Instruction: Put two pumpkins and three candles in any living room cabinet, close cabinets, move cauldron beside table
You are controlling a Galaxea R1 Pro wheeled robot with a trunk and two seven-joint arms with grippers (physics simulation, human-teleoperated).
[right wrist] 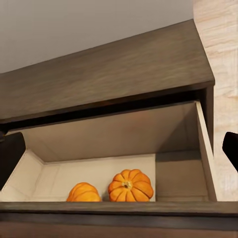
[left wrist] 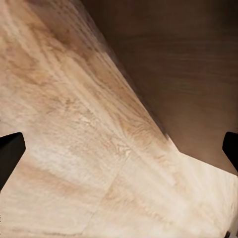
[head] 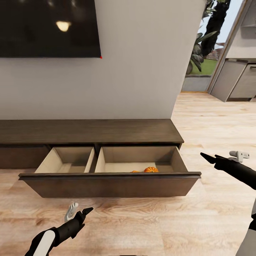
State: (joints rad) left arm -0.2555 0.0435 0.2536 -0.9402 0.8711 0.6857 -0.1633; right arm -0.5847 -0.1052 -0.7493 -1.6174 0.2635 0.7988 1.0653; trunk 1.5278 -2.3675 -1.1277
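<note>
Here the cabinet [head: 89, 131] stands against the pale wall [head: 142, 71] under a dark screen [head: 46, 25], and its wide drawer front [head: 110, 185] is pulled out over the wooden floor [head: 142, 227]. The drawer has two pale compartments. The left compartment [head: 67, 160] shows a bare bottom. The right compartment [head: 138, 158] holds two pumpkins; in the head view one pumpkin [head: 151, 169] peeks above the drawer front near the compartment's front edge, with a sliver of the other pumpkin [head: 135, 171] just to its left. In the right wrist view the two sit side by side, near or touching, close to the front edge of the compartment: the fuller one [right wrist: 131, 185] shows its stem, the second [right wrist: 83, 192] is half hidden by the drawer front.

The left hand [head: 79, 212] hangs low above the floor in front of the drawer, near the left half of the front, its fingers apart and holding nothing; the left wrist view shows a dark fingertip [left wrist: 10, 151] at each side with floor and the dark cabinet front [left wrist: 188, 74] between them. The right hand [head: 222, 157] hovers just beyond the drawer's right end, fingers apart and empty. At far right a doorway shows plants [head: 204, 39] and grey kitchen units [head: 238, 80].
</note>
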